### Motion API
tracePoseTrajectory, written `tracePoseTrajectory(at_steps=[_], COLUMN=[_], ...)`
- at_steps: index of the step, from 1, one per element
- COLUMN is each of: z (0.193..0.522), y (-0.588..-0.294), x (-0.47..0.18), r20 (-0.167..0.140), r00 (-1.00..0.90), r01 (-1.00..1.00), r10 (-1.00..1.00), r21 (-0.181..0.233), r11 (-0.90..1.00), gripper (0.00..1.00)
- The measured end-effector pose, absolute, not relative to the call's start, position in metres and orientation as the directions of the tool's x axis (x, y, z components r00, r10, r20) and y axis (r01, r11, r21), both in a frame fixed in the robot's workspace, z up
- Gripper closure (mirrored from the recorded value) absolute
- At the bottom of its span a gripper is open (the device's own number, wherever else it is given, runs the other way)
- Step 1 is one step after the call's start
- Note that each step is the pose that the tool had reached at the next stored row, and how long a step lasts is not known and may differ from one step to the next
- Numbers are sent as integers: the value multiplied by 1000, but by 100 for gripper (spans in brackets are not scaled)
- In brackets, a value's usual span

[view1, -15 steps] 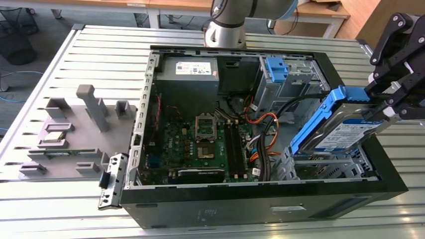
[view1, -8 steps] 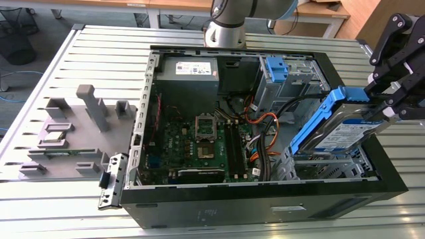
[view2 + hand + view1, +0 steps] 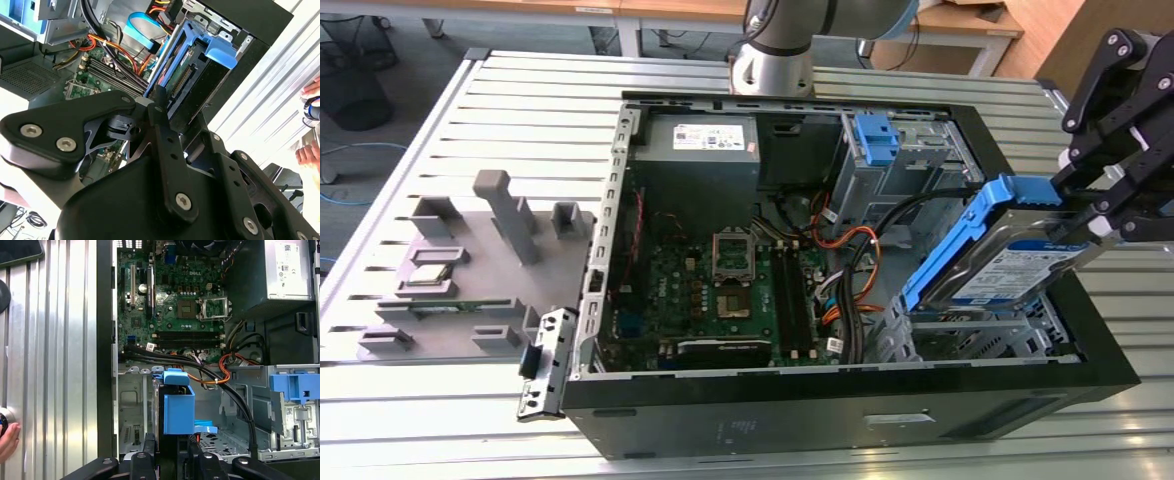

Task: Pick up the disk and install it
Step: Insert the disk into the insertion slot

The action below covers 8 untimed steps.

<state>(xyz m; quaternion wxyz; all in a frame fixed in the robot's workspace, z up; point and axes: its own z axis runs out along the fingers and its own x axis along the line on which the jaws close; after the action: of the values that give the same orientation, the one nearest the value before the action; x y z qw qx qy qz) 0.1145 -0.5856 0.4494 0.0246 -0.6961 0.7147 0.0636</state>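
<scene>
In the exterior view the open computer case [image 3: 787, 420] takes the centre of the frame, with its metal drive cage [image 3: 987, 335] at lower right. Just above that cage the disk [image 3: 1007, 270] hangs tilted. Its long axis climbs from the low end near the cage toward the right edge of the frame, where the gripper [image 3: 1087, 218] is clamped on its high end. The disk therefore lies down and left of the tool. It is silver, with 1 white-and-blue label and blue bracket rails [image 3: 958, 240] on its edges.

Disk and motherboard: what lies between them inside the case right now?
In the exterior view, a bundle of black, orange and blue cables runs between the held disk and the motherboard.
</scene>
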Motion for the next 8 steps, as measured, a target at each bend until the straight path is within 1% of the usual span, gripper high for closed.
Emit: tracePoseTrajectory(at_steps=[8], z=[447], y=[-586], x=[115], r20=[-124], r00=[-30], r01=[-998], r10=[-992], r21=[57], r11=[23], gripper=[65])
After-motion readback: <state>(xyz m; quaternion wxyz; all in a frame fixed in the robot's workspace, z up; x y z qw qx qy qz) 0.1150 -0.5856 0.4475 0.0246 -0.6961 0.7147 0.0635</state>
